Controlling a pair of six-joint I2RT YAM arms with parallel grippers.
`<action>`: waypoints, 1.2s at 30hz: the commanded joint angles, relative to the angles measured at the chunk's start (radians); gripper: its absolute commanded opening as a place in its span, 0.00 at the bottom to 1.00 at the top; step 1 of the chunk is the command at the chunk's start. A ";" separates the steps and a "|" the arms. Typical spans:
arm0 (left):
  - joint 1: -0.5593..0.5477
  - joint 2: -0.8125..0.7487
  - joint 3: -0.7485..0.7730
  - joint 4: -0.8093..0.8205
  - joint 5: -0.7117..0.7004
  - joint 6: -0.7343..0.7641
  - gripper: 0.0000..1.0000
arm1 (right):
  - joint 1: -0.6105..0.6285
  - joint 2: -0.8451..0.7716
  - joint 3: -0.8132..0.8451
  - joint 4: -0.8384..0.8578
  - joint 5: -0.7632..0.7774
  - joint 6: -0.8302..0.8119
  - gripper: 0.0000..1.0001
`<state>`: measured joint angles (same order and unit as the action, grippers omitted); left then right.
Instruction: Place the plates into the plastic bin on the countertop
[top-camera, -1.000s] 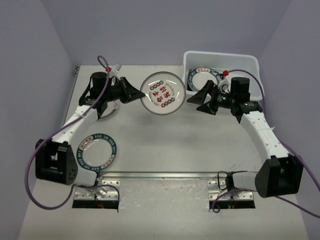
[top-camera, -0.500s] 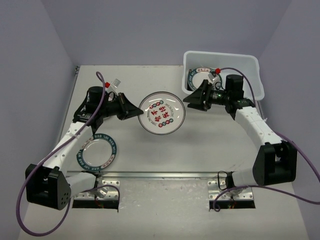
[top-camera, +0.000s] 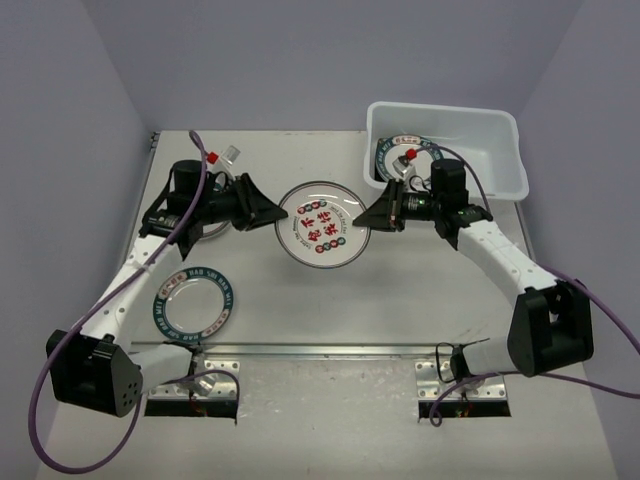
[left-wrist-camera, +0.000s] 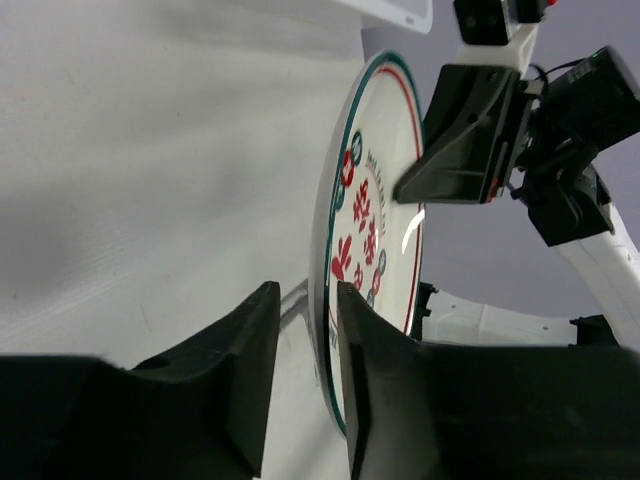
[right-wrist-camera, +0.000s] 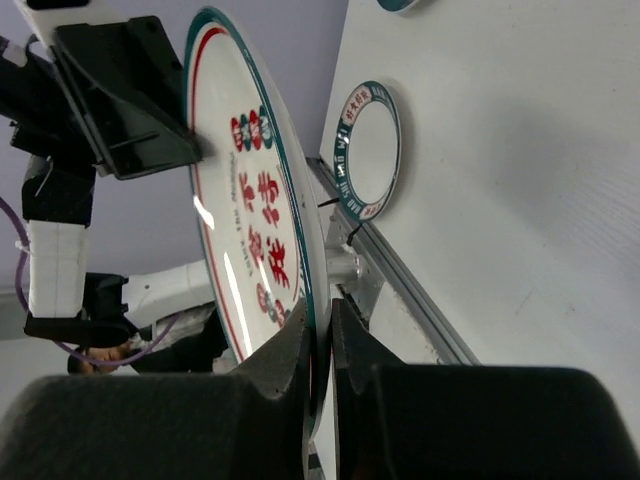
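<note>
A large round white plate with red characters and a teal rim (top-camera: 322, 225) is held level above the countertop (top-camera: 300, 320) at its middle. My right gripper (top-camera: 364, 217) is shut on its right rim; the right wrist view shows the rim (right-wrist-camera: 240, 230) pinched between the fingers (right-wrist-camera: 328, 305). My left gripper (top-camera: 274, 214) is open around the left rim; in the left wrist view (left-wrist-camera: 305, 290) the plate (left-wrist-camera: 375, 190) touches one finger and a gap shows at the other. The white plastic bin (top-camera: 505, 125) stands back right with a teal-rimmed plate (top-camera: 392, 158) inside.
A small teal-lettered plate (top-camera: 193, 300) lies front left on the countertop, also in the right wrist view (right-wrist-camera: 365, 150). A metal rail (top-camera: 320, 350) runs along the near edge. Purple cables trail from both arms. The black floral plates are out of view.
</note>
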<state>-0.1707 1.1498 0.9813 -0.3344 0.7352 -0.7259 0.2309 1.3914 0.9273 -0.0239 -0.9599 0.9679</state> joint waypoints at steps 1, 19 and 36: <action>-0.002 0.015 0.217 -0.165 -0.127 0.143 0.97 | -0.026 -0.012 0.079 0.080 -0.038 0.064 0.00; 0.065 -0.140 0.046 -0.487 -0.473 0.324 1.00 | -0.304 0.143 0.318 -0.150 1.043 0.635 0.00; 0.065 -0.192 0.009 -0.551 -0.487 0.342 1.00 | -0.237 0.531 0.704 -0.361 1.189 0.494 0.04</action>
<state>-0.1066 0.9901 1.0031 -0.8860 0.2627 -0.3972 -0.0151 1.9230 1.5279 -0.3364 0.1777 1.5085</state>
